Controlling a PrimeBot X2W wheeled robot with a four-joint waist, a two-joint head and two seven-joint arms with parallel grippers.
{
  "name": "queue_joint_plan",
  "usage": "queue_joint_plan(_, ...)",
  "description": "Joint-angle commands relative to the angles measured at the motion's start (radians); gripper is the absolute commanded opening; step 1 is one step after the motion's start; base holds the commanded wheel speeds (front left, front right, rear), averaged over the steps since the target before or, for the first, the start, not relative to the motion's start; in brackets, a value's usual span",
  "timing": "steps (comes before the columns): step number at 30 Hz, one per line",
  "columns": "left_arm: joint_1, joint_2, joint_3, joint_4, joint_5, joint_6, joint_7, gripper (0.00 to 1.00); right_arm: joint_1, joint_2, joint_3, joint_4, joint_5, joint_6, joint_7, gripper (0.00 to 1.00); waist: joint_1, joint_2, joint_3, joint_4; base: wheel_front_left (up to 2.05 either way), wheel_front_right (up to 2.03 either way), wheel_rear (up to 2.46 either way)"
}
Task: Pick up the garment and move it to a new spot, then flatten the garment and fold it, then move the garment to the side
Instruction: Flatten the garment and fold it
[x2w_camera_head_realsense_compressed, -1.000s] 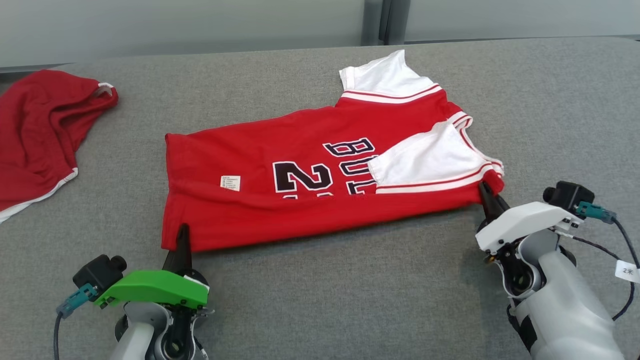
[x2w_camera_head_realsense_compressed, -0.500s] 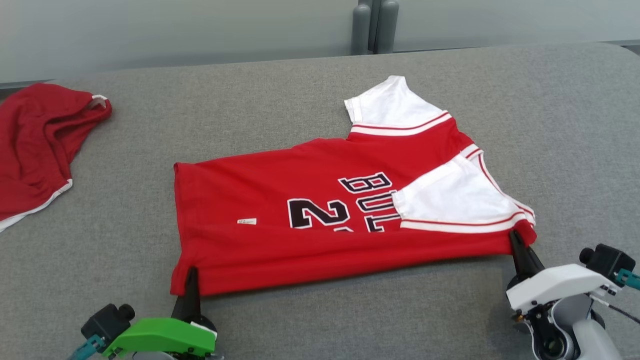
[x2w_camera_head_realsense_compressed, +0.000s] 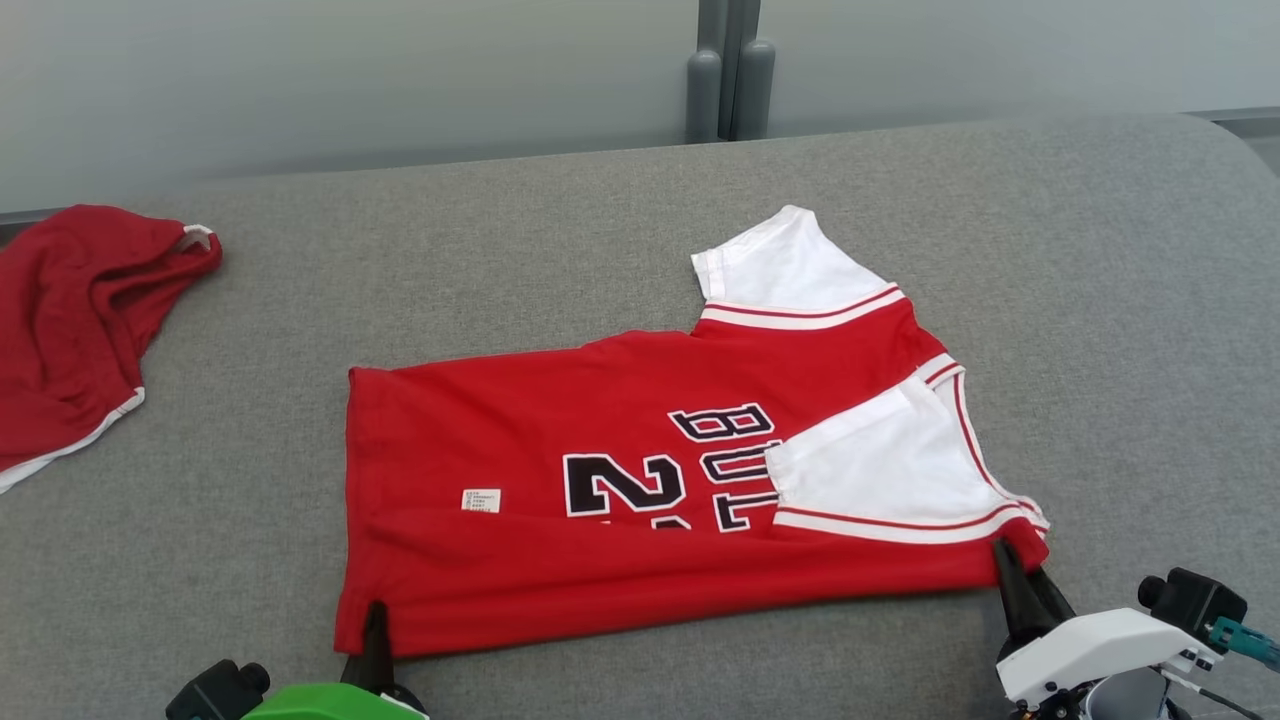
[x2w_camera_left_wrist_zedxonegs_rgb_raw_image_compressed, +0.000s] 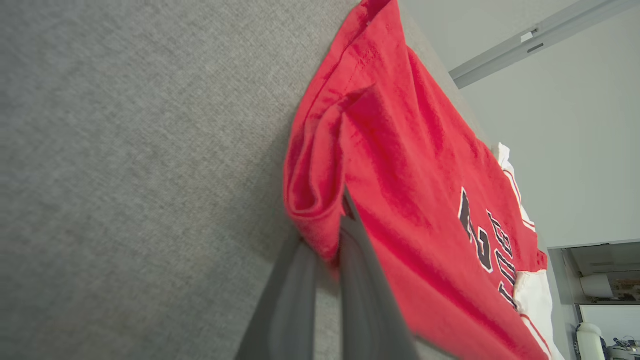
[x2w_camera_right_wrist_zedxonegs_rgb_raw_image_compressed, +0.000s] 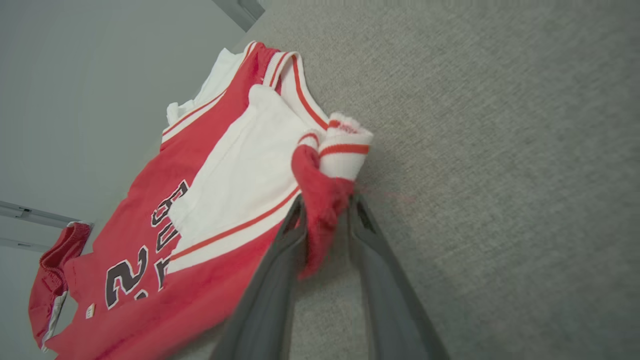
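This looks like a plain lab or test room. The counter (x2w_camera_head_realsense_compressed: 1100, 300) is a wide slab covered in grey felt-like cloth, with a rounded corner at the upper right of the head view. Behind it stand bare pale wall panels (x2w_camera_head_realsense_compressed: 300, 80) joined by grey posts (x2w_camera_head_realsense_compressed: 705, 95). In the left wrist view a metal rail (x2w_camera_left_wrist_zedxonegs_rgb_raw_image_compressed: 530, 42) crosses the upper right. At the lower right, an opening (x2w_camera_left_wrist_zedxonegs_rgb_raw_image_compressed: 600, 280) shows blurred clutter and a white container (x2w_camera_left_wrist_zedxonegs_rgb_raw_image_compressed: 590, 340).
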Motion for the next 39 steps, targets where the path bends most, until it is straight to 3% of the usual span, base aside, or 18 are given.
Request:
queue_joint_plan(1, -0.005, 0.012, 0.003, 0.006, 0.012, 0.01, -0.007, 0.22, 0.007, -0.009, -0.002, 0.007, -0.007, -0.002, -0.013, 1.0, 0.0, 0.0, -0.006, -0.002, 0.0, 0.0, 0.0)
queue_joint_plan(2, -0.006, 0.016, -0.002, 0.009, 0.019, 0.011, -0.005, 0.45, 0.009, -0.007, 0.002, 0.01, -0.018, -0.001, -0.016, 1.0, 0.0, 0.0, -0.008, -0.002, 0.0, 0.0, 0.0)
queue_joint_plan(3, -0.006, 0.02, -0.006, 0.011, 0.026, 0.013, -0.004, 1.0, 0.011, -0.007, 0.001, 0.011, -0.027, -0.001, -0.021, 1.0, 0.0, 0.0, -0.01, -0.003, 0.0, 0.0, 0.0)
queue_joint_plan(16, -0.01, 0.106, -0.012, -0.042, 0.105, 0.068, -0.008, 1.0, 0.04, -0.007, -0.131, -0.062, -0.163, -0.001, -0.018, 1.0, 0.0, 0.0, -0.03, -0.014, 0.0, 0.0, 0.0)
queue_joint_plan(25, -0.177, 0.209, -0.103, -0.066, 0.233, 0.106, 0.118, 1.0, 0.011, -0.007, -0.153, -0.218, -0.258, -0.001, 0.063, 1.0, 0.0, 0.0, -0.023, -0.014, 0.0, 0.0, 0.0)
queue_joint_plan(34, -0.379, 0.243, -0.175, 0.014, 0.286, 0.086, 0.273, 1.0, -0.037, -0.015, -0.128, -0.312, -0.29, -0.001, 0.126, 1.0, 0.0, 0.0, 0.029, -0.026, 0.0, 0.0, 0.0)
queue_joint_plan(39, -0.52, 0.23, -0.204, 0.12, 0.32, 0.073, 0.327, 1.0, -0.072, -0.025, -0.096, -0.355, -0.288, -0.001, 0.152, 1.0, 0.0, 0.0, 0.086, -0.04, 0.0, 0.0, 0.0)
